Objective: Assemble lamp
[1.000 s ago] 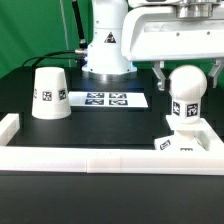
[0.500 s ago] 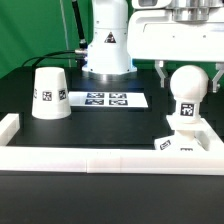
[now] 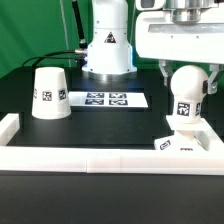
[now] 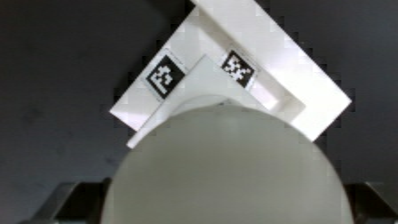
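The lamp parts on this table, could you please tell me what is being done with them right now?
The arm's pincer straddles the head of the bulb, which stands upright on the square base at the exterior view's right; whether it grips is unclear. The shade sits wide end down at the exterior view's left, beside the marker board, not yet fitted.

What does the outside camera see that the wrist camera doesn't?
Only the exterior view shows the white tapered cup-like shade, the flat white marker board, the long white border rail, the robot's white pedestal and the gripper straddling the bulb. Only the wrist view looks down on two tags on top of the flat square white lamp base. Both show the white round-headed bulb standing on that base.
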Available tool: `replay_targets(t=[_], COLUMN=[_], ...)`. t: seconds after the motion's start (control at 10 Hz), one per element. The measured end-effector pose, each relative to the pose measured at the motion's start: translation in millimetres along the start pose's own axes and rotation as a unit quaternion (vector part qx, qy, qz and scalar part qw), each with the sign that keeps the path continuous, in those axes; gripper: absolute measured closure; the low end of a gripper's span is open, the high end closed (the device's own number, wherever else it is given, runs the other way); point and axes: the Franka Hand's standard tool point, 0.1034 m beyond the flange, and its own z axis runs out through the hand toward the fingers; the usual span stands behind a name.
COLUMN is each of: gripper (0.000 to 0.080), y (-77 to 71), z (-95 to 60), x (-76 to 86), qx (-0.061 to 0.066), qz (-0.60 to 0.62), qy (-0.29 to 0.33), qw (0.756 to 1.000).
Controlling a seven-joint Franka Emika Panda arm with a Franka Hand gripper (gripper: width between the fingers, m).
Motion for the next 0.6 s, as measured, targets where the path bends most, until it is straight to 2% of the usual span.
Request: replay_targets(t=[0.1, 0.2, 0.6], gripper=[0.0144, 0.0113, 0.0101], y=[-0.1, 0.2, -0.9], z=[0.1, 0.4, 0.4], x=[-0.2, 0.1, -0.2], qx=[0.0, 0.0, -0.001], qz=[-0.013, -0.037, -0.197], qy=[0.0, 0.0, 0.0], qw=[1.0, 0.999, 0.98])
